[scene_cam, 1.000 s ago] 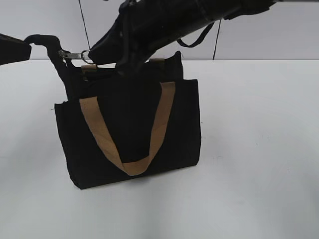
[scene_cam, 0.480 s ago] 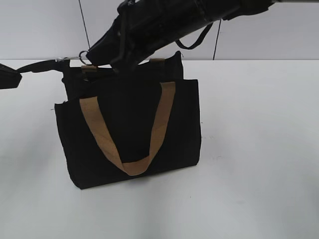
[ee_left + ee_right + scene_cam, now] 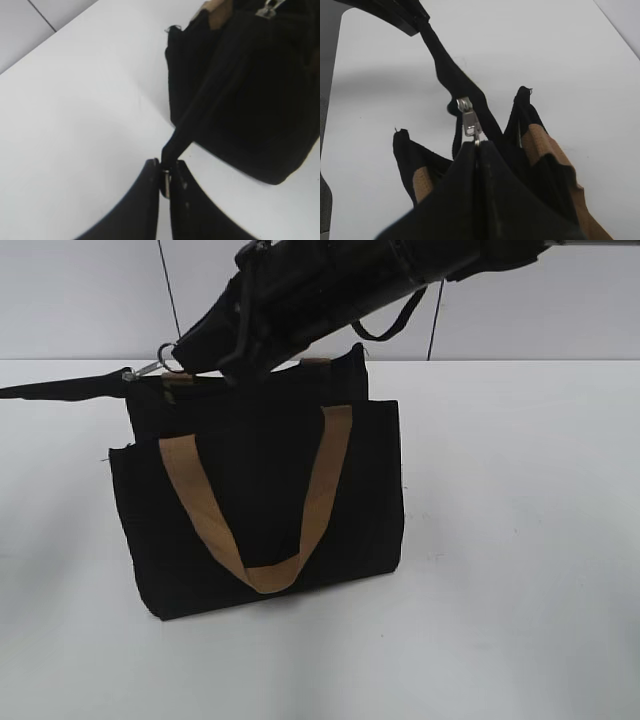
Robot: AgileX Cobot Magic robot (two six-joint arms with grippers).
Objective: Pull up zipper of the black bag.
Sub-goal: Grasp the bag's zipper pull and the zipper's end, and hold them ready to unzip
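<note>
Change since a second ago: you see the black strap (image 3: 65,387) at the upper left of the exterior view now drawn out nearly flat toward the left edge; earlier it arched up; the left gripper has left that view.
Black bag (image 3: 260,500): it stands upright on the white table (image 3: 520,540), centre-left of the exterior frame, unmoved; a tan handle (image 3: 255,510) hangs down its front.
Zipper (image 3: 470,121): its silvery pull sits at the bag's top rim, at the upper left corner in the exterior view.
Left gripper (image 3: 166,181): the left wrist view shows it, low in the frame, closed on the strap end.
Right gripper (image 3: 477,145): your right wrist view shows its fingers pressed together on the pull; the exterior view also shows them there.
</note>
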